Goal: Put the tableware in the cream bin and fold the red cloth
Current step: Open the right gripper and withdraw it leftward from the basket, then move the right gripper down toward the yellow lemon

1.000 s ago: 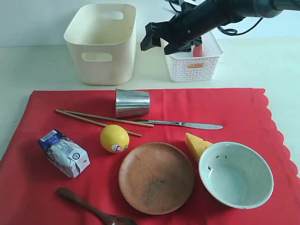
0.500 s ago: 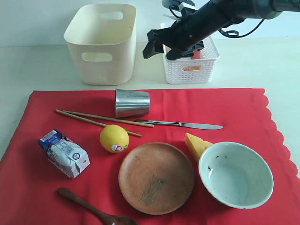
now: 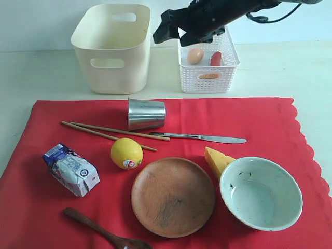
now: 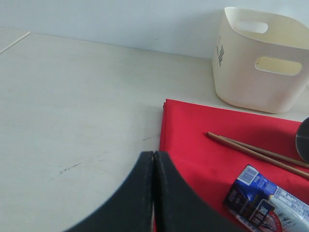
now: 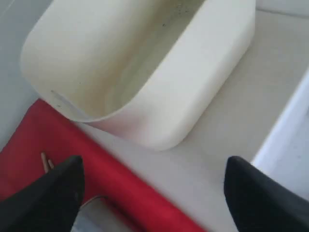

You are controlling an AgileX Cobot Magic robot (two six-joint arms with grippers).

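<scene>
The right end effector (image 3: 174,35) is seen wide open and empty, so the steel tumbler (image 3: 147,113) could be knocked aside if approached off-centre.

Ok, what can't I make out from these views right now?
- Spoon: bowl end cut off by exterior view's bottom edge.
- Cheese: lower part hidden behind the bowl, exterior view.
- Tumbler: cropped by left wrist view's edge.
- Left tool: absent from exterior view.
</scene>
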